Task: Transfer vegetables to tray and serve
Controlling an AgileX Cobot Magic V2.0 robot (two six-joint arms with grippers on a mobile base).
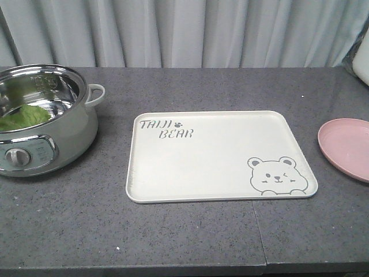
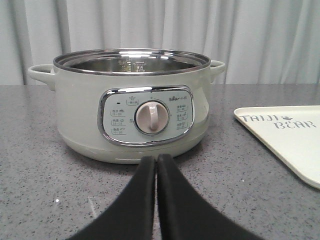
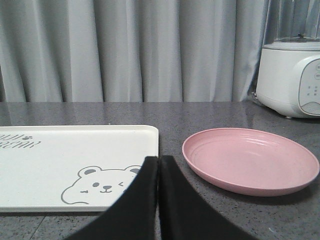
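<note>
The green lettuce leaf (image 1: 23,116) lies inside the steel-lined electric pot (image 1: 40,124) at the left of the counter. The cream-white bear tray (image 1: 213,158) lies flat in the middle with nothing on it. It also shows in the left wrist view (image 2: 295,137) and the right wrist view (image 3: 60,155). My left gripper (image 2: 156,162) is shut and empty, raised above the counter and held back well short of the pot (image 2: 135,105). My right gripper (image 3: 159,162) is shut and empty, near the tray's front right corner. Neither gripper shows in the front view.
A round pink plate (image 1: 349,147) sits right of the tray, also in the right wrist view (image 3: 250,160). A white blender base (image 3: 292,77) stands at the back right. Grey curtains hang behind the dark speckled counter (image 1: 184,231).
</note>
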